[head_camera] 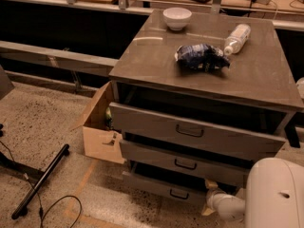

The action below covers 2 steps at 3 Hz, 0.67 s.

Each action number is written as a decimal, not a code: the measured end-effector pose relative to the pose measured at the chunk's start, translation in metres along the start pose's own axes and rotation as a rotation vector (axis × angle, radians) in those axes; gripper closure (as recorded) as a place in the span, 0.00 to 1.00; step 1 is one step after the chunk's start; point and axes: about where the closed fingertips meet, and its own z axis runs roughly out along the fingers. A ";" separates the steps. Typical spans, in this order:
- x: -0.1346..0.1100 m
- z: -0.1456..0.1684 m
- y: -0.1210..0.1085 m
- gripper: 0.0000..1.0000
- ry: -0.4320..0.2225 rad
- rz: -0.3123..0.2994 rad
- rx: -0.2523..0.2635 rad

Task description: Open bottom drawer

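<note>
Flanking the bottom drawer (164, 189), claw (210, 197)

The right end of the bottom drawer (152, 185) is hidden by the tool (210, 196), which is tucked under the middle drawer (156, 156). The white arm (275, 194) is cut off by the bottom edge.

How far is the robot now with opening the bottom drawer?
Done: the bottom drawer seems out a little, with a dark gap above its front. In hand: the gripper sits low at the drawer's right end, to the right of the handle. Left: most of the pull; the drawer's inside is not in view.
</note>
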 end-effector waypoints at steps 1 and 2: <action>0.008 0.007 0.008 0.00 0.025 0.009 -0.039; 0.017 0.011 0.016 0.00 0.058 0.025 -0.088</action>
